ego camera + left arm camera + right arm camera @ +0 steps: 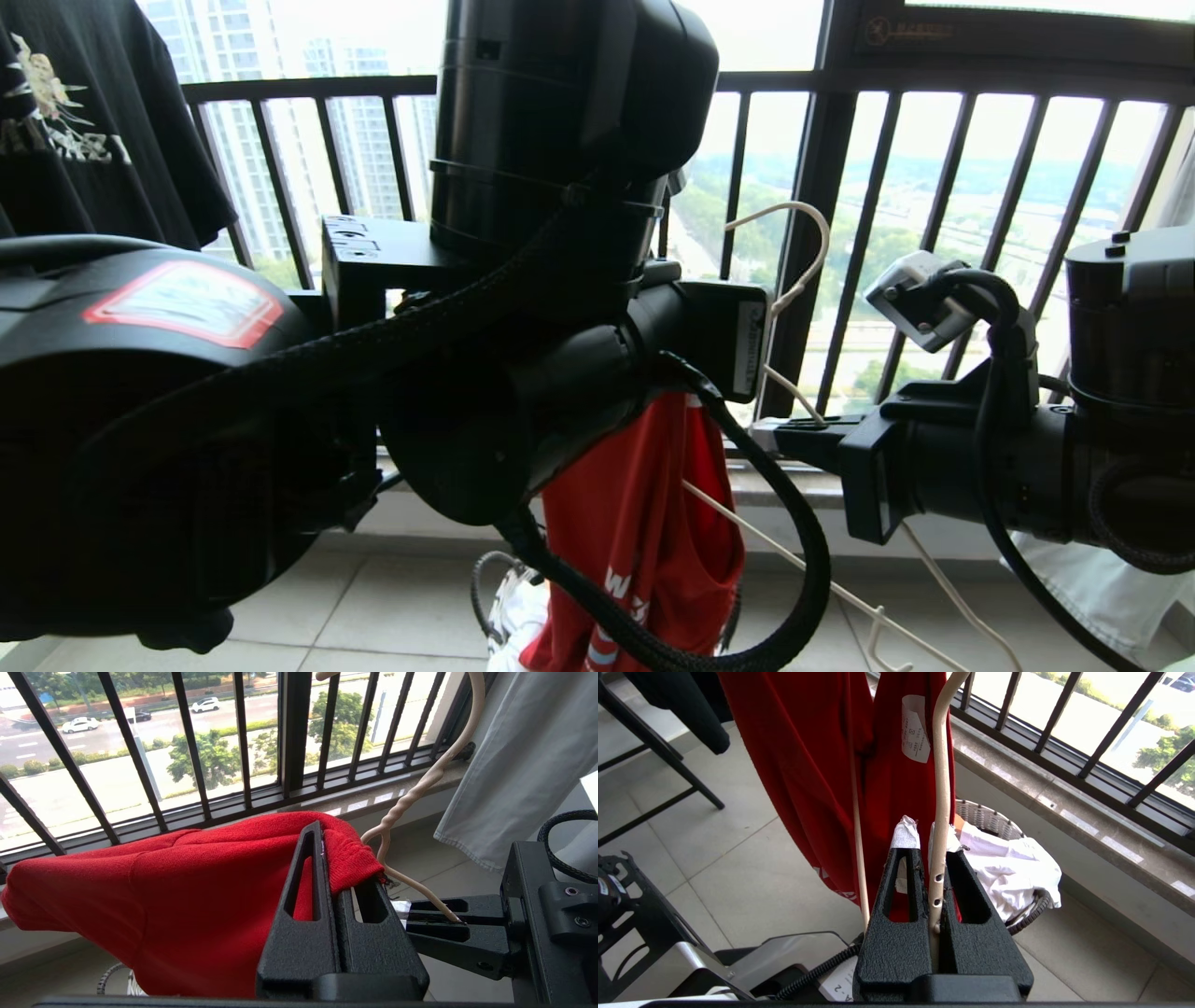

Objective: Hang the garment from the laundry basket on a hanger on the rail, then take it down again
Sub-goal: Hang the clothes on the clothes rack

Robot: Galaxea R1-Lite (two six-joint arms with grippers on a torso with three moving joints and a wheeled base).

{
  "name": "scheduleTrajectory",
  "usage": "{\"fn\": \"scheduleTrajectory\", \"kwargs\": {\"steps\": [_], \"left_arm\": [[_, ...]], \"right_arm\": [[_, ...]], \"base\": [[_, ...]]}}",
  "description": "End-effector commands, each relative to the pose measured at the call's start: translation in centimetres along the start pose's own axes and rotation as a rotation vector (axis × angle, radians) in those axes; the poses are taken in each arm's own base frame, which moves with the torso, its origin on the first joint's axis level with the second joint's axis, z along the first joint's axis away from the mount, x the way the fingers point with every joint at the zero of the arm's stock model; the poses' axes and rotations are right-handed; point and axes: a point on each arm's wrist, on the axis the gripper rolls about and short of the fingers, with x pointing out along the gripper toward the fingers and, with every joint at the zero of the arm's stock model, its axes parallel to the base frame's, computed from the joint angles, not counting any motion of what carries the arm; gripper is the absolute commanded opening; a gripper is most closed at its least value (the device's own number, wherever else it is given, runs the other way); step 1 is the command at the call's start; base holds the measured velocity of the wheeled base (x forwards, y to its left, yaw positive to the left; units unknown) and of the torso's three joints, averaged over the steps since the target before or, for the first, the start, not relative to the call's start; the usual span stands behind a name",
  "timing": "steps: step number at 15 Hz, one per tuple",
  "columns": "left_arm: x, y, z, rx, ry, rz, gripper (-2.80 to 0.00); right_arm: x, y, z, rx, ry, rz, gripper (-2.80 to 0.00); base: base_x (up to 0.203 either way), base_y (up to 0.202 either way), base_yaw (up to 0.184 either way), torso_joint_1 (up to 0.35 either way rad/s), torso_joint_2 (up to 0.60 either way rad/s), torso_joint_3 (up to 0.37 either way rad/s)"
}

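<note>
Above the laundry basket (994,821), my left gripper (343,868) jaws pinch the garment (163,896) collar while my right gripper (931,858) jaws clamp the hanger (942,788), steadying it for threading.

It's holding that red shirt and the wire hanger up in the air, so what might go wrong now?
1. The left tool pinches only the collar edge of the red T-shirt; the hanging cloth may slip free.
2. The right tool grips the thin wire hanger by one arm, so the hanger might twist.
3. The two tools sit close together and may bump.
</note>
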Motion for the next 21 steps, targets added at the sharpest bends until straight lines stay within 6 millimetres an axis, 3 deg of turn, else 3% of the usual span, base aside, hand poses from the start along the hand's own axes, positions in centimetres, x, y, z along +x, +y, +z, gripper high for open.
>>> {"fn": "scheduleTrajectory", "kwargs": {"steps": [1, 5, 12, 21], "left_arm": [[-0.4, -0.6, -0.2, 0.002, 0.006, -0.019, -2.8], [-0.9, -0.7, 0.0, -0.026, -0.014, -0.034, -2.8], [-1.7, -2.1, -1.4, -0.006, 0.005, -0.09, -2.8], [-1.8, -2.1, -1.3, -0.005, 0.003, -0.091, -2.8]], "right_arm": [[0.1, 0.2, -0.1, -0.002, 0.002, 0.007, -2.8], [0.1, 0.8, -0.3, -0.011, 0.008, 0.031, -2.8], [-0.3, 1.3, -0.1, -0.004, -0.005, 0.052, -2.8], [-0.3, 1.3, -0.1, -0.004, -0.005, 0.049, -2.8]], "base": [[0.0, 0.0, 0.0, 0.0, 0.0, 0.0], [0.0, 0.0, 0.0, 0.0, 0.0, 0.0], [0.0, 0.0, 0.0, 0.0, 0.0, 0.0], [0.0, 0.0, 0.0, 0.0, 0.0, 0.0]]}}
